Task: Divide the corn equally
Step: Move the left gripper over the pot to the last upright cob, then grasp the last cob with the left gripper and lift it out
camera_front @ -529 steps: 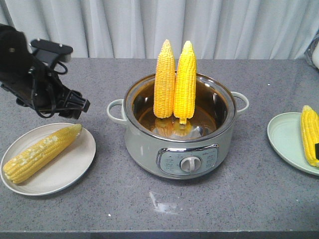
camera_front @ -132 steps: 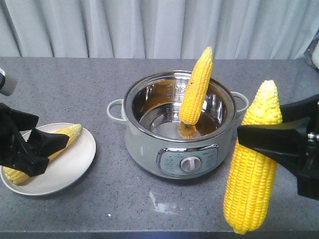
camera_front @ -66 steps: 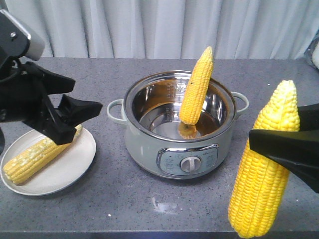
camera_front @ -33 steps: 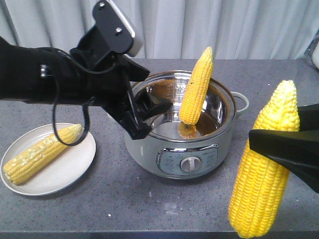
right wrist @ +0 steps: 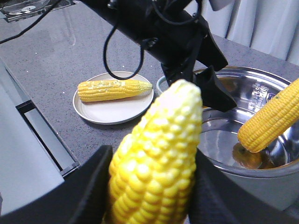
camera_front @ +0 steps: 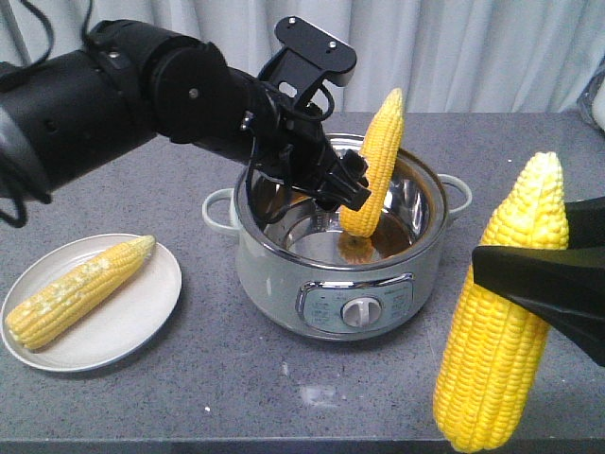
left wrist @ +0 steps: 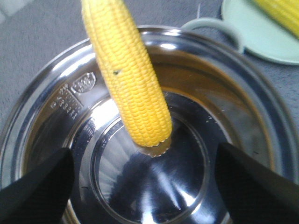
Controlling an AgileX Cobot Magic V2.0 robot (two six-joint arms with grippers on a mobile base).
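Cob A (camera_front: 371, 161) leans tip-up inside the steel pot (camera_front: 284, 284), upper centre of the front view, base on the pot floor. Left gripper (camera_front: 352, 187) hangs over the rim just left of it, fingers (left wrist: 37, 186) spread wide, gripping nothing. Cob B (camera_front: 496, 322) stands upright at lower right, clamped by the right gripper (right wrist: 154, 200), and blocks much of that wrist view. Cob C (camera_front: 76, 288) lies on the white plate (camera_front: 142, 322), lower left. Cob D (left wrist: 280, 9) on the green plate (left wrist: 252, 42) is cut off at the upper-right edge of the left wrist view
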